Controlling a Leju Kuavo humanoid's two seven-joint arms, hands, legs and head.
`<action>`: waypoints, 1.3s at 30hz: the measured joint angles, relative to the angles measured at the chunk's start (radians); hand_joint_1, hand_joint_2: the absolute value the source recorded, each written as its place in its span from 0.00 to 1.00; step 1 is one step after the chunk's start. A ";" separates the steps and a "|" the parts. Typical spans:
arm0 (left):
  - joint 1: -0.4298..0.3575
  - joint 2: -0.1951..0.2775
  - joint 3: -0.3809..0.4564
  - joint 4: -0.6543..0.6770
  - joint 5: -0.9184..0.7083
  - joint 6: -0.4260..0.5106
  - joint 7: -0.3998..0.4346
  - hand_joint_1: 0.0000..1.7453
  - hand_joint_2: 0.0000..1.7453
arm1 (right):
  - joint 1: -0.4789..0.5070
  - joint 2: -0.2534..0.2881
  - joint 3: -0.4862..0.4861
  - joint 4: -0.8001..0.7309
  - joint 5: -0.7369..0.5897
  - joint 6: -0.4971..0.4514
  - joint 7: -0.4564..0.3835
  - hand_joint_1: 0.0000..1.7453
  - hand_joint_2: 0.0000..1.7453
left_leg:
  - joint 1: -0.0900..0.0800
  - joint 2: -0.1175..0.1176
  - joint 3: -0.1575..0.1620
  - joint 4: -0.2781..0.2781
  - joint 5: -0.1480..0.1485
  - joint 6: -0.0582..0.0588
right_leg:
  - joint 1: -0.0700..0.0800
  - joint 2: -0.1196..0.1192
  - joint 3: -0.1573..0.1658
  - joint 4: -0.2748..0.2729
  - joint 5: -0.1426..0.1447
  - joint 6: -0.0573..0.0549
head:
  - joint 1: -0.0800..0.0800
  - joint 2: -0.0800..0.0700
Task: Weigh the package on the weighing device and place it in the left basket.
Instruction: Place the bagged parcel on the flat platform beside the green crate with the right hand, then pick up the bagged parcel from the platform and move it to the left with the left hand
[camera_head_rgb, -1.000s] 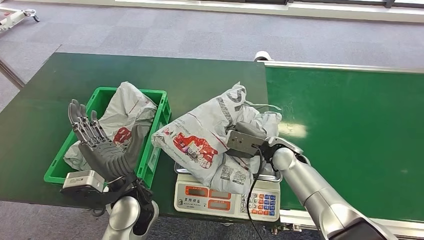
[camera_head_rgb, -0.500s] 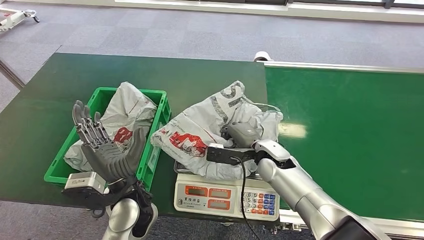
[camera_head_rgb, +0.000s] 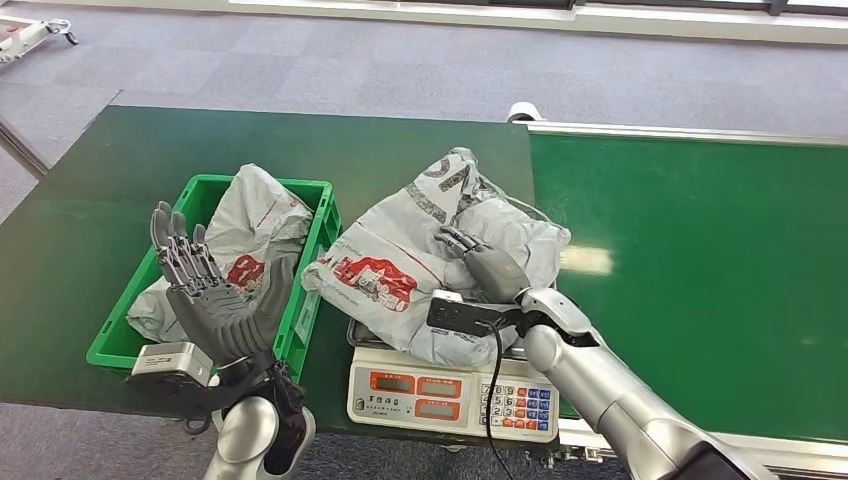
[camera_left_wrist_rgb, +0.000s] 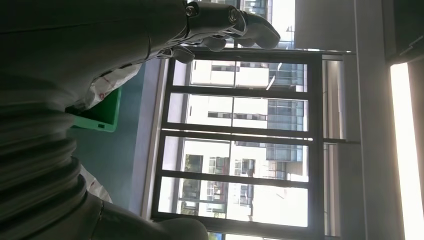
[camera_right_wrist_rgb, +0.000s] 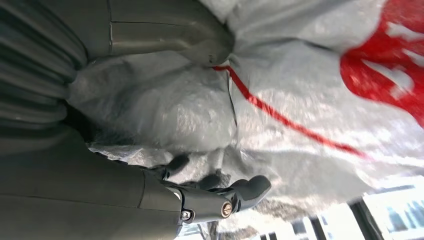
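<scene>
A grey plastic package (camera_head_rgb: 400, 270) with red print lies on the white scale (camera_head_rgb: 450, 395) at the table's front edge. My right hand (camera_head_rgb: 485, 265) lies on the package's right side and is open. In the right wrist view its fingers (camera_right_wrist_rgb: 220, 197) and thumb (camera_right_wrist_rgb: 165, 30) are spread open over the crumpled package (camera_right_wrist_rgb: 310, 75). The green basket (camera_head_rgb: 260, 184) stands left of the scale and holds another grey package (camera_head_rgb: 255, 220). My left hand (camera_head_rgb: 215, 300) is raised over the basket's near end, holding nothing, with its fingers (camera_left_wrist_rgb: 240, 25) spread.
A green conveyor belt (camera_head_rgb: 700, 250) with a metal edge runs to the right of the scale. The dark green table (camera_head_rgb: 90, 200) stretches left of and behind the basket. Grey carpet lies beyond. The left wrist view looks out at large windows (camera_left_wrist_rgb: 240, 150).
My right hand has turned on the package and its fingers now reach over the top. The package has shifted and its upper end has risen. The left hand has barely moved.
</scene>
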 joint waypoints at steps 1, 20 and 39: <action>0.000 0.000 0.000 0.001 0.000 -0.002 0.000 0.00 1.00 | 0.011 -0.006 -0.005 -0.016 -0.017 -0.007 -0.018 0.00 0.00 | 0.000 0.000 0.000 0.000 0.000 0.000 | 0.000 0.000 0.000 0.000 0.000 0.000 | 0.000 0.000; 0.002 0.000 0.001 0.008 0.001 -0.034 0.000 0.00 1.00 | 0.243 -0.142 -0.281 -0.463 -0.532 0.322 -0.246 0.00 1.00 | 0.000 0.000 -0.001 0.000 -0.001 0.000 | 0.000 0.000 -0.001 0.000 0.000 0.000 | 0.000 0.000; -0.001 0.004 0.022 0.025 -0.033 -0.181 0.000 0.00 1.00 | 0.569 -0.141 -0.649 -0.832 -0.513 -0.013 -0.291 0.00 1.00 | 0.000 -0.003 -0.002 0.000 -0.003 0.001 | 0.000 -0.003 -0.001 -0.002 -0.003 0.001 | 0.000 0.000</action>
